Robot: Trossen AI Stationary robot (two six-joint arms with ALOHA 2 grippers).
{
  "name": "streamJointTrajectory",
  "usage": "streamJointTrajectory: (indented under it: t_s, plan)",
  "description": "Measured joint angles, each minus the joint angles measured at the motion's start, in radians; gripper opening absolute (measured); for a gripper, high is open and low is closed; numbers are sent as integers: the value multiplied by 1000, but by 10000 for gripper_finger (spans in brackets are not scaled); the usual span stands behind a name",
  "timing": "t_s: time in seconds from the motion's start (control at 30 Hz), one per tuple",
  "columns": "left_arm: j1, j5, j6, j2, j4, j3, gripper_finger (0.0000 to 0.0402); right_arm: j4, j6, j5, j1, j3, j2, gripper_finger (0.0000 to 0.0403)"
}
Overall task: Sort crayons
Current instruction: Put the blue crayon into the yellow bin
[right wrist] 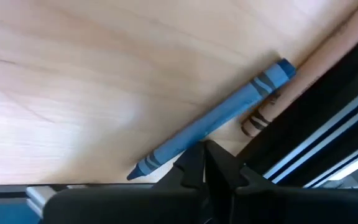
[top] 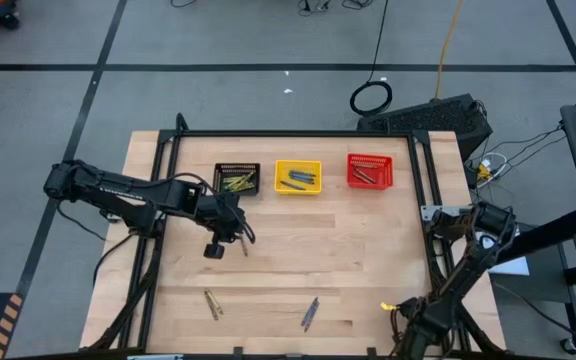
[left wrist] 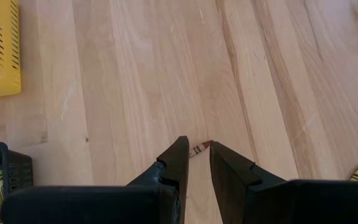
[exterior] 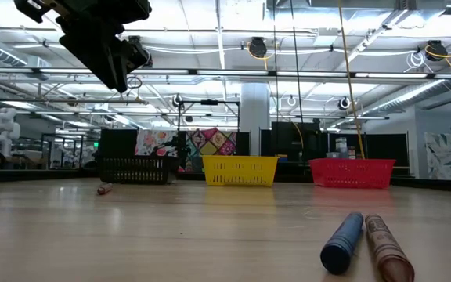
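The left hand [top: 236, 238] is positioned above the worktop [top: 368, 260], fingers [left wrist: 176, 168] parted around nothing, over 1 brownish-red crayon [left wrist: 199, 149] lying flat near the black basket [top: 236, 179]. The right hand [right wrist: 205, 163] is closed empty beside a blue crayon [right wrist: 213, 121] at the worktop's front edge.

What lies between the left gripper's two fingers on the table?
A brownish-red crayon lies on the wood under the left gripper, in line with the gap between its open fingers; the left wrist view shows it.
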Motion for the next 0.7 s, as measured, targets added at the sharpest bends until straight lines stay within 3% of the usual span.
streamJointTrajectory:
  t_s: [0.7]
  plan:
    - [0,0,1,0,0,0,68,-38,-244,10,-127,0,2,0]
